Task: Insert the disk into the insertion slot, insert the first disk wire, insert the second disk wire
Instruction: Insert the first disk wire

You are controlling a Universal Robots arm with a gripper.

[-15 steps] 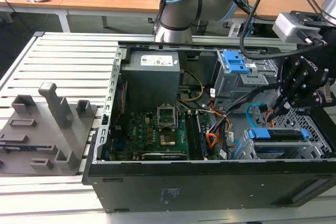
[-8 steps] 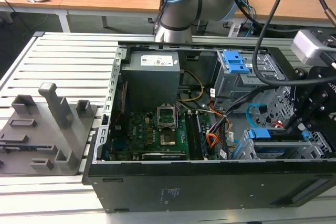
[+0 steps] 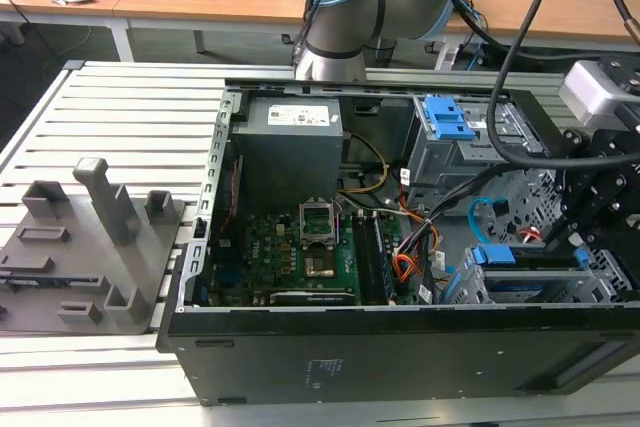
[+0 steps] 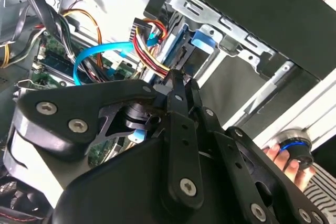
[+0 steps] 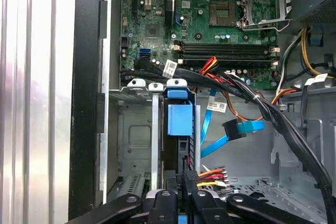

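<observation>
A slotted aluminium worktop [image 3: 110,97] carried an open black computer case [image 3: 400,357], and the robot arm [image 3: 345,7] reached over its far side and down into the end on the exterior view's right. Inside lay the grey power supply [image 3: 290,142] and the green motherboard [image 5: 210,19]. The insertion slot [image 5: 134,140], a low grey metal cage, sat against the case wall, and the disk [image 5: 179,121] in its blue carrier was already seated in it on edge. The gripper [image 4: 181,82] hung just at the disk's near end, its fingers [image 4: 176,90] drawn narrow on the black plug of the first disk wire [image 5: 210,174], a bundle of red, yellow and orange strands, with the plug right at the disk's end. The second disk wire [image 5: 247,127], a flat light-blue cable, looped loose beside the cage, its connector end apart from the disk. In the second wrist view, a person's hand [image 4: 281,163] rested at a black knob [image 4: 294,151] outside the case.
</observation>
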